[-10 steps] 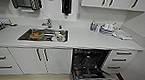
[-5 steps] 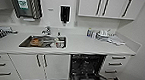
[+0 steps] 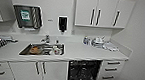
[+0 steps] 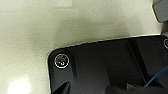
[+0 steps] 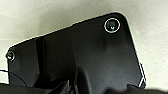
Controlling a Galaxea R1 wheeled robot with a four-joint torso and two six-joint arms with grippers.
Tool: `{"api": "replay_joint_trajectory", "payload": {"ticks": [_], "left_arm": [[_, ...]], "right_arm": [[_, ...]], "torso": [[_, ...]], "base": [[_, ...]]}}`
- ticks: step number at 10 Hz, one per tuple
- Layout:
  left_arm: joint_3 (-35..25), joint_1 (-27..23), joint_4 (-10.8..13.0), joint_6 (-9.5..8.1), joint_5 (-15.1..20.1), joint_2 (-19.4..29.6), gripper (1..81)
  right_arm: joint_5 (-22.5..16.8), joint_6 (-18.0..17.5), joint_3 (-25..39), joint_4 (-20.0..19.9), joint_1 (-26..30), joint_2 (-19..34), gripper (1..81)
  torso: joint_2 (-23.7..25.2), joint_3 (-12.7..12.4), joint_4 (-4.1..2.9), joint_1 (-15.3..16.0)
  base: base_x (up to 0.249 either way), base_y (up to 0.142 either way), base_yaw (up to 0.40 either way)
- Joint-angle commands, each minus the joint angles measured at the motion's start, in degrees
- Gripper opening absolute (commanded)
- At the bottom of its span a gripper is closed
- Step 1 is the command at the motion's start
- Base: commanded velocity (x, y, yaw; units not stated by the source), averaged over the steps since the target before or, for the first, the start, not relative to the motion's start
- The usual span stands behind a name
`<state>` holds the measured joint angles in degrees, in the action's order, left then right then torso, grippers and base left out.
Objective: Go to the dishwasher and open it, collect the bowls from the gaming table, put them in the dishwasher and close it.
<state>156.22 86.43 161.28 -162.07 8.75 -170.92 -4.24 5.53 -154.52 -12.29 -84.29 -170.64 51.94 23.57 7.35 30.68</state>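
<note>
A kitchenette counter (image 3: 87,53) is facing the robot; below it the dishwasher (image 3: 84,73) is standing open (dark racks showing), ready for bowls. I cannot tell either pincer's state.

A small kitchen in bright, even, cool-white light. The head view is soft and blocky; fine details smear. Wide-angle bending curves the worktop (image 3: 87,53) front and tilts the wall cupboards (image 3: 100,12) outward toward the edges. The sink (image 3: 41,50) glints faintly. The open dishwasher (image 3: 84,74) interior is a dark cavity with little detail. In the left wrist view, a blurred pale floor (image 4: 50,30) carries a round white glare spot. In the right wrist view, the floor (image 5: 50,15) is evenly lit, also blurred.
</note>
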Motion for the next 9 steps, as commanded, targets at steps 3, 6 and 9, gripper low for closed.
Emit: {"api": "replay_joint_trajectory", "payload": {"ticks": [3,6,9], "left_arm": [[0.23,-2.18,3.72,-2.93,3.73,0.23,81.1],[0.23,-2.10,3.72,-2.93,3.64,0.14,81.1],[0.23,-2.18,3.72,-2.93,3.73,-0.03,81.1]], "right_arm": [[-3.93,0.18,0.01,0.33,2.40,0.19,81.1],[-3.93,0.18,0.01,0.42,2.41,-0.07,81.1],[-4.02,0.18,0.01,1.04,2.58,-0.07,81.1]], "torso": [[-8.28,-1.14,0.05,-5.40],[-14.16,-1.73,0.07,-9.34],[-26.10,-1.75,0.07,-17.05]], "base": [[0.000,0.000,0.000],[0.000,0.000,0.000],[0.000,0.000,0.000]]}}
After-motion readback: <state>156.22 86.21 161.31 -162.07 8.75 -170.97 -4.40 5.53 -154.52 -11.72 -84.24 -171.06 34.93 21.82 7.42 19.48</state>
